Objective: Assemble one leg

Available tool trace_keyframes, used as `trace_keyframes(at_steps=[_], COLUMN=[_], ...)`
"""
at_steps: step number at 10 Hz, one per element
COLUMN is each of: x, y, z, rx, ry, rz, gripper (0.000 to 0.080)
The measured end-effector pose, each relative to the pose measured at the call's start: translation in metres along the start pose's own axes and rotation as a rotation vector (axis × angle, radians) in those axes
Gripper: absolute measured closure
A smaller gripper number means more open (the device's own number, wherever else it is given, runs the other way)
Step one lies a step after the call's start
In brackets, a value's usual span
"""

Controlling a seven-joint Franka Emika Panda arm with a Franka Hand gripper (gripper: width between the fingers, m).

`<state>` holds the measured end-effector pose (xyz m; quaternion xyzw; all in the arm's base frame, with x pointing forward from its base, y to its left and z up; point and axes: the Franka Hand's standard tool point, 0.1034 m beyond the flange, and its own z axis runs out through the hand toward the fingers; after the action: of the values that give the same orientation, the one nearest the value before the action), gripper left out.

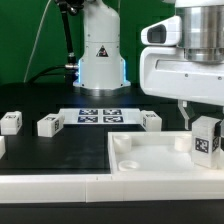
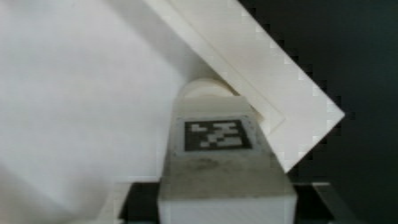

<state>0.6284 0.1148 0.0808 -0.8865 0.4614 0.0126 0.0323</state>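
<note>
Tool (image 2: 222,205) clamped on leg (image 1: 207,140), 3 o'clock, at tabletop plate (image 1: 150,165) corner. I judge insertion step; next I turn leg in socket to screw it in.

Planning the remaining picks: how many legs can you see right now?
5 legs: three on the table at the exterior view's left, one mid-right behind the plate, one leg in the gripper. More may be hidden.

White leg (image 1: 206,127) with black-and-white square marker (image 2: 219,135); white plate (image 1: 150,165); black table (image 1: 60,150).
</note>
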Motion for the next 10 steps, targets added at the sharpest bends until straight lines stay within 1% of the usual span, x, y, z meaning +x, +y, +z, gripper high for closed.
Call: trace_keyframes(at_steps=[2, 7, 8, 10], x=[0.0009, -0.0013, -0.0012, -0.0033], y=[0.0008, 0.0005, 0.0005, -0.0005], z=[0.0002, 0.0005, 0.0005, 0.0009], rx=[0.002, 0.004, 0.004, 0.005], ry=[-0.007, -0.031, -0.035, -0.042], rz=[0.204, 0.583, 0.643, 0.659], gripper=[0.0509, 0.0509, 0.0509, 0.0503])
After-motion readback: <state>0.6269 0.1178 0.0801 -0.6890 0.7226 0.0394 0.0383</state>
